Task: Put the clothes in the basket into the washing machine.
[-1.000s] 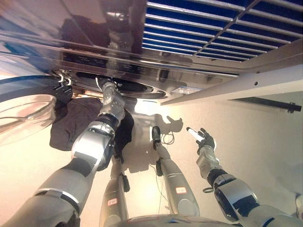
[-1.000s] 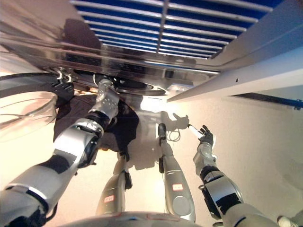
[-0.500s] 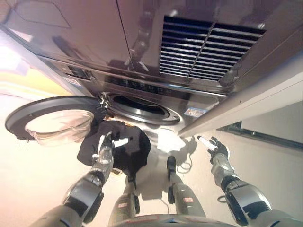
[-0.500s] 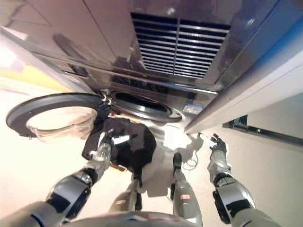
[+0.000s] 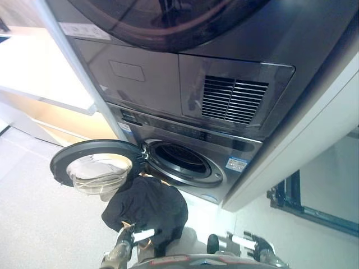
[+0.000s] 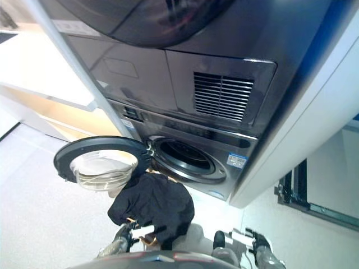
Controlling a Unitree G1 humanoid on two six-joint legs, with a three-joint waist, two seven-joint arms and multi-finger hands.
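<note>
The washing machine [image 5: 168, 131] stands in front of me with its round door [image 5: 95, 165] swung open to the left and its drum opening [image 5: 180, 161] dark. A black garment [image 5: 148, 204] lies bunched just below and in front of the opening, outside the drum, its top near the door hinge. My left hand [image 5: 133, 236] shows at the bottom edge, against the garment's lower edge, with a white-tipped finger stretched out. My right hand [image 5: 251, 244] is open and empty at the bottom right. A basket's tan rim shows under the garment.
A second machine [image 5: 168, 17] is stacked above, with a vent grille [image 5: 233, 98] below it. A white panel [image 5: 320, 140] flanks the machines on the right, with a black frame [image 5: 311, 204] beyond it. A pale wooden shelf [image 5: 50, 101] is at the left.
The view has swung up and back from the machine. My left arm has drawn back from the drum opening. The black garment stays outside the drum.
</note>
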